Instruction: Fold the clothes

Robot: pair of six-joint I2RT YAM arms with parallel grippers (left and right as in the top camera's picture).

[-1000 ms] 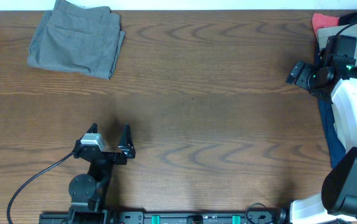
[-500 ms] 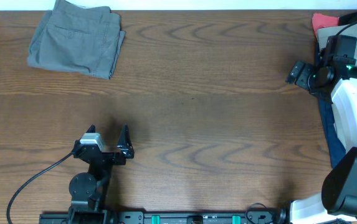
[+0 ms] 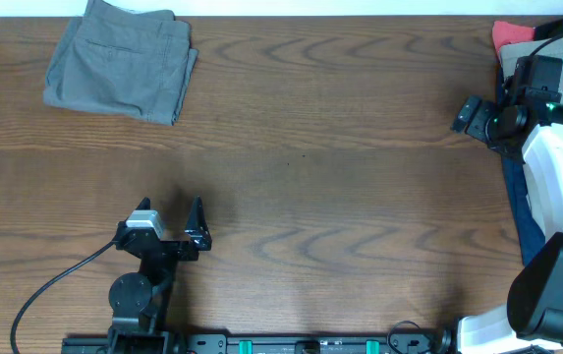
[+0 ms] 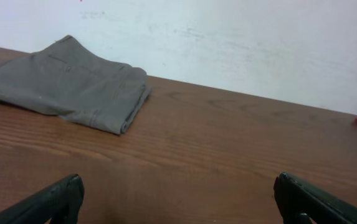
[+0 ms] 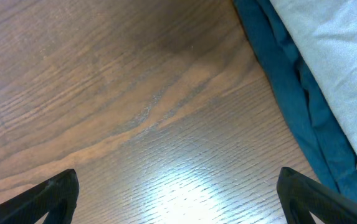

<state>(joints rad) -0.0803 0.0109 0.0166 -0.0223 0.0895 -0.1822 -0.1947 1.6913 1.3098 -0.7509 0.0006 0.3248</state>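
While my left gripper hovered low over the near part of the table, its fingers were spread wide and held nothing; in the left wrist view the gripper showed only its two dark tips at the bottom corners, with bare wood between them. The grey shorts lay folded at the far left corner of the table, well apart from both my grippers, and from my left wrist I saw the shorts flat on the wood, near the white wall. My right gripper was at the far right side, near the table edge, and it was also spread and empty; in the right wrist view the gripper had only wood grain between its tips. Just beside it a blue cloth lay along the table edge, with a pale cloth on top of it. From above, the blue cloth ran down the right edge, and a red cloth sat at the far right corner. A black cable curved from my left arm toward the near edge.
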